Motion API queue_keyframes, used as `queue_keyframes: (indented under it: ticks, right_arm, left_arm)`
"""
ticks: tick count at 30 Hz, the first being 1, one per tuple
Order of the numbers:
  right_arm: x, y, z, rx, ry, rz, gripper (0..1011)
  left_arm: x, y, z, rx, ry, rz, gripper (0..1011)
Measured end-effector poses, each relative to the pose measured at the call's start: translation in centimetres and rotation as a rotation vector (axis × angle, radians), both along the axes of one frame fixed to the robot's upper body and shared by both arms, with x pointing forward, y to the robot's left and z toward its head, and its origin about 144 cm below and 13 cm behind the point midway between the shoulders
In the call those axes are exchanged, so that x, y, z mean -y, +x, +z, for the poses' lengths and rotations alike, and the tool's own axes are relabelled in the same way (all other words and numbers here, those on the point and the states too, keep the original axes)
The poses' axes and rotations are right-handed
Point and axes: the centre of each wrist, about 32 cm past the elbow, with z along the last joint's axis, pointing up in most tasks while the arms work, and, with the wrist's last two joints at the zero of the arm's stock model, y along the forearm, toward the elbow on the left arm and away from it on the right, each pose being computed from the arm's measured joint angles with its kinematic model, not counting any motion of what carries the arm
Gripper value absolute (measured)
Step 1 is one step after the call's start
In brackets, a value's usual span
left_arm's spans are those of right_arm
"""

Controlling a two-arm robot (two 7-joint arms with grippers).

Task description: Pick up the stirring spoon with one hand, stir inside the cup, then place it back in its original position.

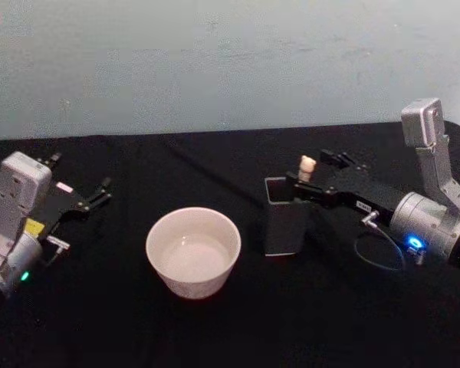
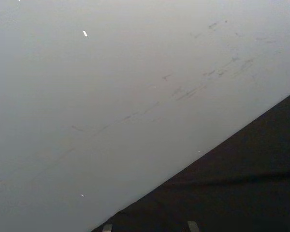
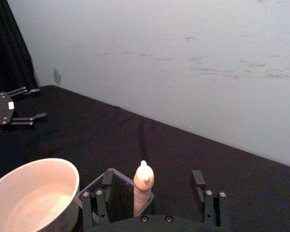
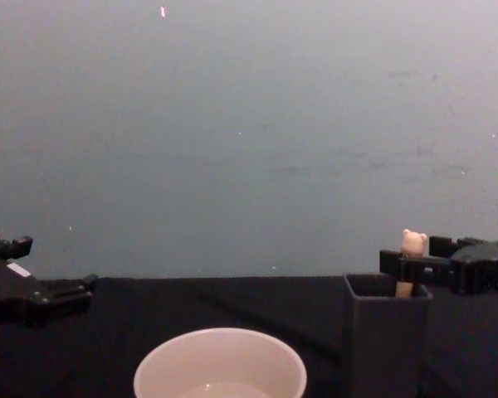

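Cup (image 1: 192, 280) nearest; at its 3 o'clock, holder (image 1: 285, 226) (stirring spoon (image 1: 307, 163) inside), right gripper (image 1: 311, 173) released astride the handle; left gripper (image 1: 80, 178) released, 9 o'clock.

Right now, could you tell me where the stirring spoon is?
The stirring spoon stands in the dark grey holder, just right of the cup in the head view, between the open jaws of the right gripper.

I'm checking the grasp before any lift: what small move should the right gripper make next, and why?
Probably close the right gripper on the stirring spoon's cream handle. Its fingers stand open on either side of the handle, just below the bear head, and the spoon stands upright in the dark holder, not yet gripped. The left gripper is parked at the left.
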Motion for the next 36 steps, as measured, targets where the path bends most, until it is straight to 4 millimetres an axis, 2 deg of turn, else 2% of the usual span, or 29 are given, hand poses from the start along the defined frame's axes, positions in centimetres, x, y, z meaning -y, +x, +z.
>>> queue_keyframes:
  ticks: [21, 29, 36]
  right_arm:
    - [0.03, 0.01, 0.01, 0.001, -0.001, -0.001, 983]
    - [0.03, 0.02, 0.01, 0.001, -0.001, 0.000, 810]
    - [0.03, 0.01, 0.01, 0.002, -0.001, 0.000, 577]
  left_arm:
    - [0.00, 0.00, 0.00, 0.000, 0.000, 0.000, 1001]
    - [0.00, 0.00, 0.00, 0.000, 0.000, 0.000, 1001]
    - [0.00, 0.00, 0.00, 0.000, 0.000, 0.000, 1001]
